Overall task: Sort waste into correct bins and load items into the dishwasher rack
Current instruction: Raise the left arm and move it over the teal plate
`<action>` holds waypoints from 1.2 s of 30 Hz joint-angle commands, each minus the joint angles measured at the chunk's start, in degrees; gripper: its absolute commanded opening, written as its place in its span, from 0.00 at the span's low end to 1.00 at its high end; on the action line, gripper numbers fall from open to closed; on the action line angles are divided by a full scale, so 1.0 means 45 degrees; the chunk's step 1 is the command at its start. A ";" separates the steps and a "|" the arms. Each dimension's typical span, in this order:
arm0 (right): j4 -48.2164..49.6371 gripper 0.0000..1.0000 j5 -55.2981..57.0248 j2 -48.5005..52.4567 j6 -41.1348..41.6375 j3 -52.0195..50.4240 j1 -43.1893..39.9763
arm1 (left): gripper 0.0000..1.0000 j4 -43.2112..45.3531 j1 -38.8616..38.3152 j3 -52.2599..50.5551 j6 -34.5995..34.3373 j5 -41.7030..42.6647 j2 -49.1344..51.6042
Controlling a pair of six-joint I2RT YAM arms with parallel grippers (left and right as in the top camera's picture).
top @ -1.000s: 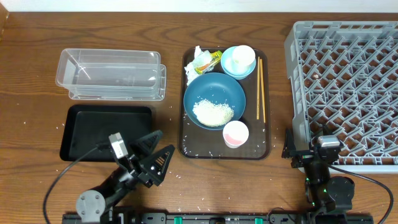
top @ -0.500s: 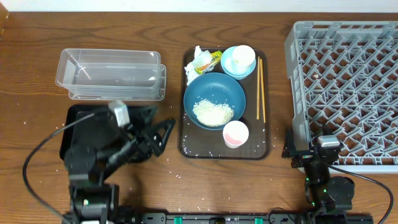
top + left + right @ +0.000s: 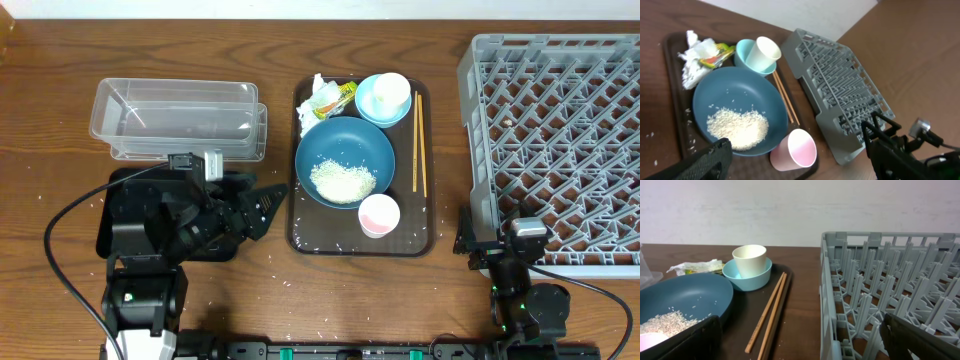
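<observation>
Partly cropped dishwasher rack [image 3: 560, 130]

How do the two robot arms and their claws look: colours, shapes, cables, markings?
Both arms are black with rounded joints. The left arm carries a silver-grey block near the black left claw, and a thin black cable loops beside it. The right arm has a grey cap, small green lights and a black cable. The right claw has broad black fingers.
</observation>
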 commanded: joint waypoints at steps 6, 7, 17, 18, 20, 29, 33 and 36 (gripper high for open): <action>-0.0049 0.99 0.0034 -0.0068 -0.0151 -0.0019 -0.0117 | 0.90 0.0126 -0.0146 0.0330 -0.1059 -0.0019 -0.0350; -0.0049 0.99 0.0034 -0.0068 -0.0146 -0.0019 -0.0117 | 0.90 0.0287 -0.0146 0.0330 -0.1049 -0.0024 -0.0345; -0.0049 0.99 0.0034 -0.0068 -0.0146 -0.0019 -0.0117 | 0.90 0.2419 -0.0146 0.0486 -0.0996 -0.0374 -0.0248; -0.0049 0.99 0.0034 -0.0068 -0.0151 -0.0019 -0.0117 | 0.90 0.2424 -0.0146 0.0568 -0.0952 -0.0447 -0.0146; -0.0049 0.99 0.0034 -0.0068 -0.0146 -0.0019 -0.0117 | 0.90 0.2414 -0.0146 0.0865 -0.0743 -0.0500 0.0189; -0.0049 0.99 0.0034 -0.0068 -0.0151 -0.0019 -0.0117 | 0.90 -0.0967 -0.0262 0.4609 0.1549 -0.0554 0.2856; -0.0049 0.99 0.0034 -0.0068 -0.0146 -0.0019 -0.0117 | 0.90 -0.4376 -0.0840 0.6659 0.3201 -0.3118 0.3978; -0.0049 0.99 0.0034 -0.0068 -0.0146 -0.0019 -0.0117 | 0.90 -0.5765 -0.1588 0.7664 0.3687 -0.6222 0.4512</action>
